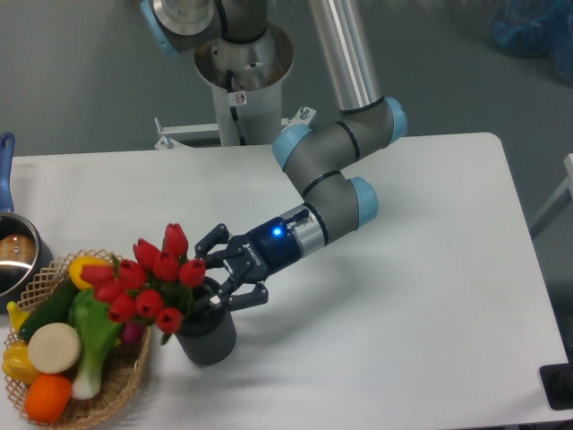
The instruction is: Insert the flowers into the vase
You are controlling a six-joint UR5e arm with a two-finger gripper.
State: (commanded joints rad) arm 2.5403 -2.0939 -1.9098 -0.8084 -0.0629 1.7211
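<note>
the gripper (218, 276) is positioned at the mouth of the vase (207, 334), fingers spread apart and holding nothing. the flowers (148, 285) stand with their stems inside the vase, red buds leaning left over the wicker basket (112, 390) of toy vegetables. the vase sits upright on the white table (403, 296), just beside the basket. a steel pot (12, 255) occupies the left edge.

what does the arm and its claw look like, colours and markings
The arm is a silver tube with grey joint housings capped in light blue. Its wrist is a silver and dark blue cylinder with a lit blue light. The claw is black, with linked, jointed fingers and small white lettering on its body.
</note>
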